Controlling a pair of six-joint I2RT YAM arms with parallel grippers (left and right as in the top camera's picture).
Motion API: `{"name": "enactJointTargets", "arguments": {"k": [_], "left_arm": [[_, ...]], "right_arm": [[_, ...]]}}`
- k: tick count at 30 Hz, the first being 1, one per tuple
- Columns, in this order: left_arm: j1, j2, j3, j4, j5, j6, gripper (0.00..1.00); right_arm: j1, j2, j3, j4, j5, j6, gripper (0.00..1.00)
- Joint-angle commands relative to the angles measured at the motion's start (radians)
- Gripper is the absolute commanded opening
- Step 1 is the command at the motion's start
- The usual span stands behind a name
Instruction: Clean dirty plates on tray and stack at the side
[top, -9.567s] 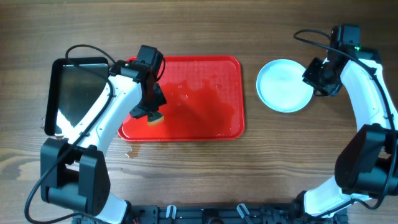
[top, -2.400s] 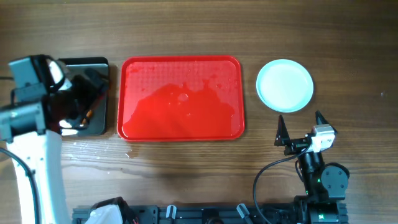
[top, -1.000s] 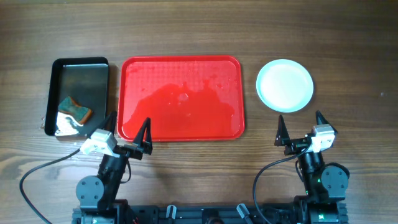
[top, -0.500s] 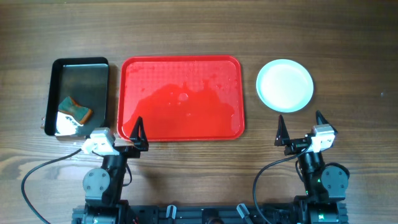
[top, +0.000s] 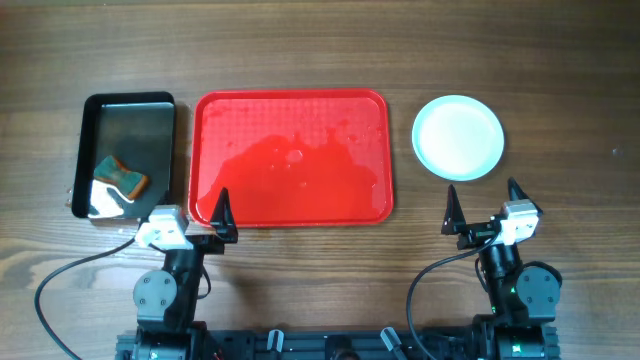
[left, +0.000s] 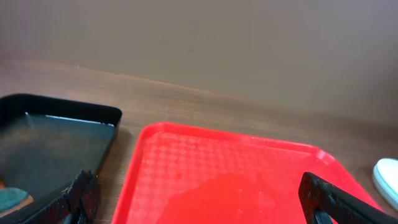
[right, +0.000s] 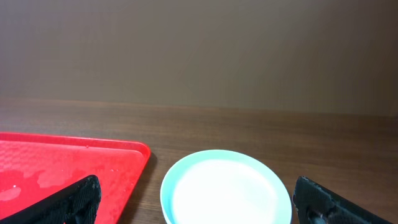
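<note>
The red tray (top: 290, 110) lies in the middle of the table with nothing on it but a film of water (top: 300, 170). The plates (top: 458, 137) sit stacked on the wood to its right, pale and clean on top; the right wrist view shows the plates (right: 224, 190) just ahead. My left gripper (top: 195, 222) rests open at the tray's near left corner, holding nothing. My right gripper (top: 482, 215) rests open in front of the plates, also holding nothing. In the left wrist view the tray (left: 230, 168) lies between the open fingers (left: 78, 199).
A black metal tray (top: 125, 120) stands left of the red one, with a wet sponge (top: 122, 176) in its near end. Water drops mark the wood near the left arm's base (top: 165, 300).
The left arm has left the sponge in the black tray, drawn back to the table's near edge and settled there, shifting slightly in the last second. The right arm has drawn back from the plates and is now still.
</note>
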Motion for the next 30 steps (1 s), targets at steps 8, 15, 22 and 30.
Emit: {"name": "enactJointTargets", "arguments": {"k": [8,15,22,30], "left_arm": [[-0.003,-0.01,-0.004,-0.007,0.018,0.127,1.0],[-0.003,-0.01,-0.004,-0.007,0.024,0.204,1.0],[-0.004,-0.01,-0.004,-0.008,0.024,0.208,1.0],[-0.003,-0.01,-0.004,-0.005,0.023,0.208,1.0]], "right_arm": [[-0.006,-0.01,-0.001,0.004,0.017,-0.013,1.0],[-0.006,-0.01,-0.001,0.004,0.017,-0.012,1.0],[-0.006,-0.01,-0.001,0.004,0.017,-0.012,1.0],[-0.006,-0.01,-0.001,0.004,0.017,-0.012,1.0]]}}
